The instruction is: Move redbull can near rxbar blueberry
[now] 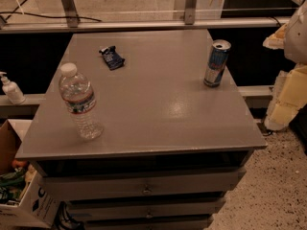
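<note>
The redbull can stands upright near the right edge of the grey tabletop, blue and silver with an open silver top. The rxbar blueberry, a small dark blue crinkled wrapper, lies flat at the back left of the top, well apart from the can. My gripper hangs at the right edge of the view, beyond the table's right side and away from the can, holding nothing that I can see.
A clear plastic water bottle with a white cap stands at the front left of the table. A metal rail runs behind the table. A dispenser bottle and a cardboard box are on the left. Drawers sit below.
</note>
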{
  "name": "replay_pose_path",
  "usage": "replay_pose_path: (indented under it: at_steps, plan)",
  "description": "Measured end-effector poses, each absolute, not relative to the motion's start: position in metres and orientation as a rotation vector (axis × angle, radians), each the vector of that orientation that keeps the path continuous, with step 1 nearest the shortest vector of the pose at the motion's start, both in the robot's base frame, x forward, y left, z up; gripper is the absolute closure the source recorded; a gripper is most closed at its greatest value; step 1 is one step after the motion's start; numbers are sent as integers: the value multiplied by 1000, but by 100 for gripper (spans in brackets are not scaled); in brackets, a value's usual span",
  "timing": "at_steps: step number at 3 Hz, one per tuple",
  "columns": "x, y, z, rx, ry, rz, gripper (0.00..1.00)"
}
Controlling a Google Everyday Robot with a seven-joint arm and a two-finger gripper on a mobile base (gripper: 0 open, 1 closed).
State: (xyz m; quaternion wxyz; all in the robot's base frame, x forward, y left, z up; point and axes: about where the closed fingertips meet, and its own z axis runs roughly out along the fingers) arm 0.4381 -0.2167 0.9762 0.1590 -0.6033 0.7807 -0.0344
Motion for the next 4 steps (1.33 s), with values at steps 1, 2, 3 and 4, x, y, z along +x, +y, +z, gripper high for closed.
replay_pose_path:
  at_steps: [1,2,3,4]
  plan:
    - [446,-218,954,-1738,2202,-116,0]
    - [446,-218,955,-1737,2201,-116,0]
    - [441,-211,962,-1679,2202,-57,0]
    - [448,-218,978,-1544,2215,-28,0]
